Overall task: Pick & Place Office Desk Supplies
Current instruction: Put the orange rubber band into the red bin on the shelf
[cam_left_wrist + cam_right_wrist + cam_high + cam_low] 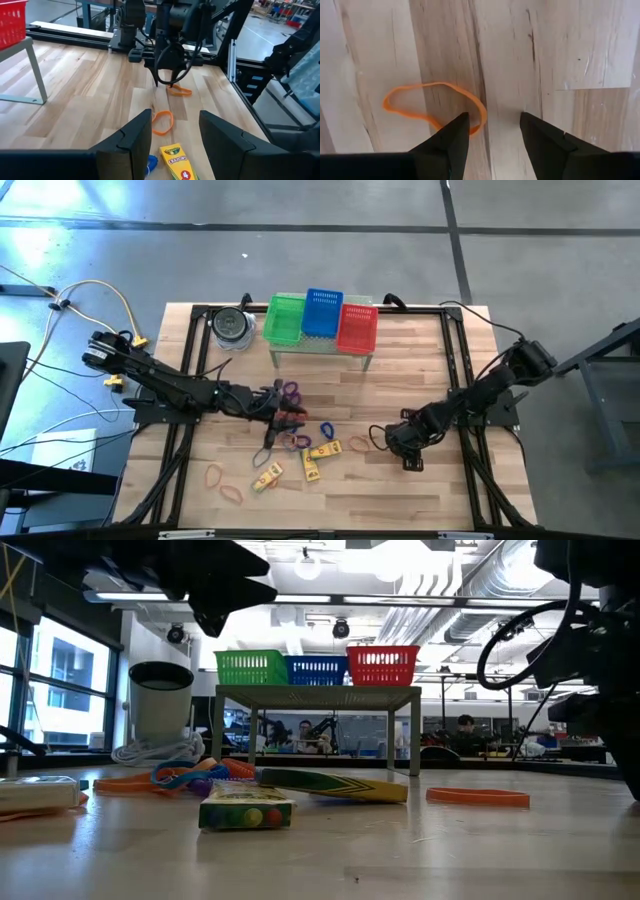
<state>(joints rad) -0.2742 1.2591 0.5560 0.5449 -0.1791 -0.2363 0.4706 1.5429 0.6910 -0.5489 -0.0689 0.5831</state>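
We see the right gripper (pixel 491 131) low over the bench right of its middle, jaws partly open and empty, beside an orange band loop (pixel 432 107). We judge it light, limp, flat; pinch one strand.

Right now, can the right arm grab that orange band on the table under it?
Probably yes. The right tool hovers open just above the orange band, one finger over the loop's edge. Only bare wooden table shows around it, so nothing blocks the way down.
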